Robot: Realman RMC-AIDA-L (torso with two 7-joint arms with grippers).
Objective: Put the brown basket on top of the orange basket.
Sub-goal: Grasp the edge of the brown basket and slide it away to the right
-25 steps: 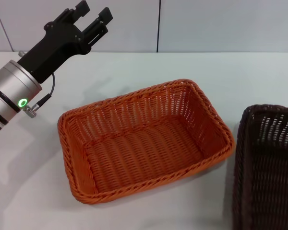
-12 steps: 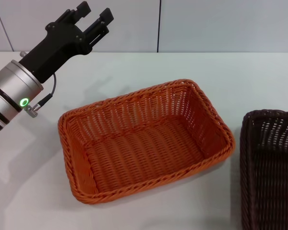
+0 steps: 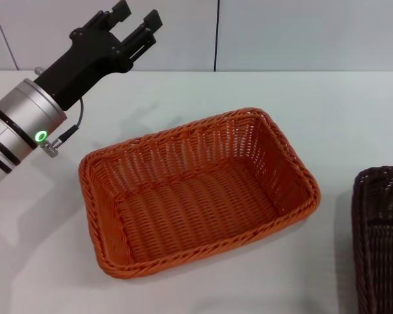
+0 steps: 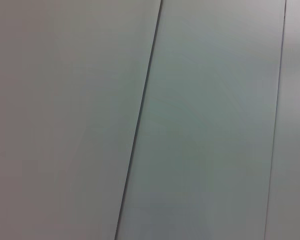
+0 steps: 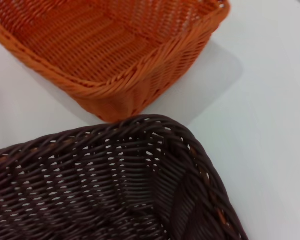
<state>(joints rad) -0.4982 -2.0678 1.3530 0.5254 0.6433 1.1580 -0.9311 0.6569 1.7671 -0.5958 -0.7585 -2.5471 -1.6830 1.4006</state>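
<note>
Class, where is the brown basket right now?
In the head view the brown basket sits at the lower right edge, partly out of frame, on the white table, apart from the orange basket to its left.

The place looked like a robotics lab or test bench rather than a home. A bare white tabletop (image 3: 354, 118) filled most of the head view, backed across the top of the frame by plain grey wall panels (image 3: 301, 33) split by a dark vertical seam. The left wrist view showed the same panels.
</note>
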